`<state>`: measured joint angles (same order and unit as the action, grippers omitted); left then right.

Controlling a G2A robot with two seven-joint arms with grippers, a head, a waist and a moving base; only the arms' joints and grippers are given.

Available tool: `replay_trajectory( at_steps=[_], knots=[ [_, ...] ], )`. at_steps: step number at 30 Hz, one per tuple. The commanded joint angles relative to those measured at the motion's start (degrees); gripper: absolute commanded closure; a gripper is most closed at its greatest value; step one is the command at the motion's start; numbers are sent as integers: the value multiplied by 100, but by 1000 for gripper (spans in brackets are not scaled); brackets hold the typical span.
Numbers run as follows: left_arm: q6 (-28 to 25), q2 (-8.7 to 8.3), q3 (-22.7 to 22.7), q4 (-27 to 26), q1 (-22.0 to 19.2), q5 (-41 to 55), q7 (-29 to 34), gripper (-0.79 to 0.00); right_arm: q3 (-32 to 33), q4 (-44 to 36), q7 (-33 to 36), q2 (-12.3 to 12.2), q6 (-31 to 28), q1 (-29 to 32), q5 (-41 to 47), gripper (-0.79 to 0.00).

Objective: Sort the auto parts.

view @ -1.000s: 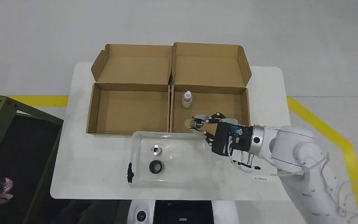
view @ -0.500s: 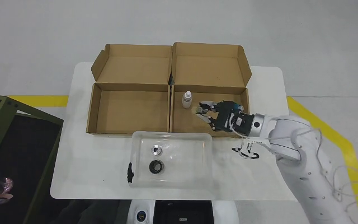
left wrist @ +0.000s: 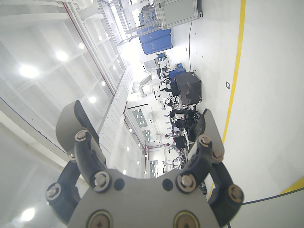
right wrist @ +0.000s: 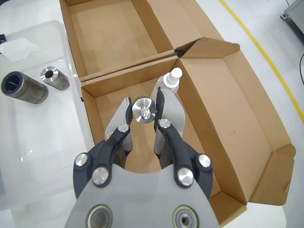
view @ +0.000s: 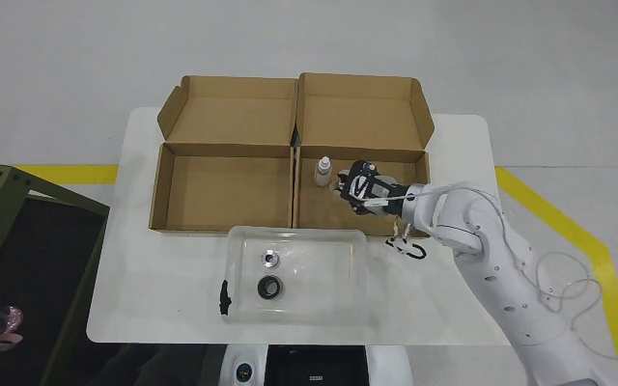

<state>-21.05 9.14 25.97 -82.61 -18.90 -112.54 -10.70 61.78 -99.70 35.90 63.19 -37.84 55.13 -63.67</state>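
Right gripper fingers clamp metal part above box near bottle; left gripper fingers spread.

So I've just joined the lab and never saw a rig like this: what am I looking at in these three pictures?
This is a two-armed robot at a white table. The top picture looks down from above its arms; the other two come from cameras on its wrists. The right hand grips a shiny metal part over a cardboard box where a small white bottle stands. A second box sits beside it. The clear tray holds a wide metal cylinder and a slimmer one. The left hand is open, aimed out at the room.
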Motion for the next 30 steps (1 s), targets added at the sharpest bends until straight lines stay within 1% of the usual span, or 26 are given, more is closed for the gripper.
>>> replay_trajectory(
  at_steps=[1,9,18,29,30],
  knots=[
    [0,0,0,0,0,0,0,-785,-100,164,40,22,60,-100,-52,0],
    [0,0,0,0,0,0,0,-785,-530,689,385,126,408,-496,-479,0],
    [0,0,0,0,0,0,0,-785,-802,1288,485,254,777,-842,-474,0],
    [0,0,0,0,0,0,0,-785,-1246,1775,446,423,999,-1123,-761,0],
    [0,0,0,0,0,0,0,-785,-1276,1805,429,438,1030,-1135,-785,-18]
  ],
)
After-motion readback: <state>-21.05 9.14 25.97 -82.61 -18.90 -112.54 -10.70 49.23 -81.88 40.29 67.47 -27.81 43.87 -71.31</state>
